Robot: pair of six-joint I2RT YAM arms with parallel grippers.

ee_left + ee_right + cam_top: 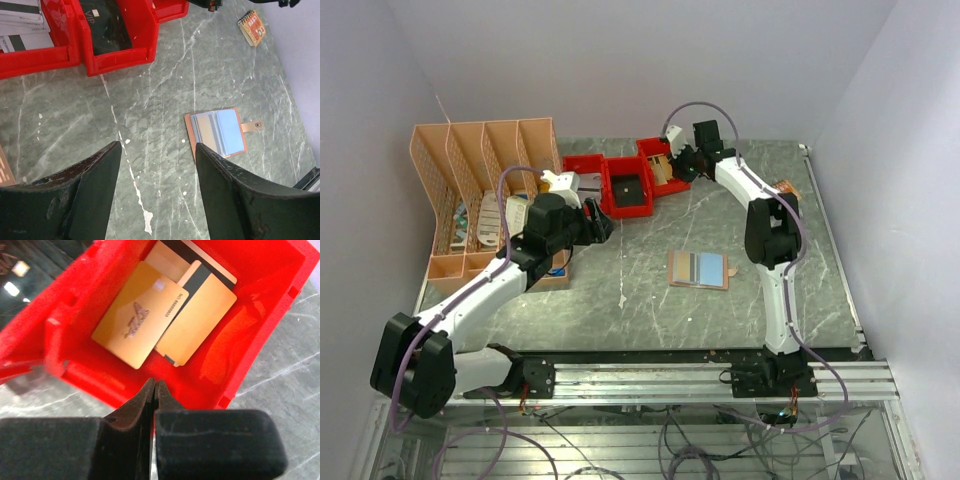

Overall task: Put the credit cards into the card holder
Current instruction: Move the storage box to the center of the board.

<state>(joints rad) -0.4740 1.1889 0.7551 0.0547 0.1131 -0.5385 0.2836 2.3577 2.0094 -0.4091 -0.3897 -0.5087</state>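
My left end effector (pixel 159 150) hangs over the grey marbled table (pixel 150 100), its fingers spread wide with only stone between them. Its wrist view shows what the right wrist view cannot. The flat tan leather card holder (pixel 217 132) lies unfolded mid-table, with a light blue card (pixel 227 131) showing on its tab-side panel. Its long axis runs across the table and the snap tab points toward my right. Farther back, my right end effector (pixel 152 386) is pinched fully together at the rim of a red plastic bin (pixel 240 375). That wrist's camera shows the gold cards (pixel 142 322) inside, overlapped and lying diagonally, one with a dark stripe.
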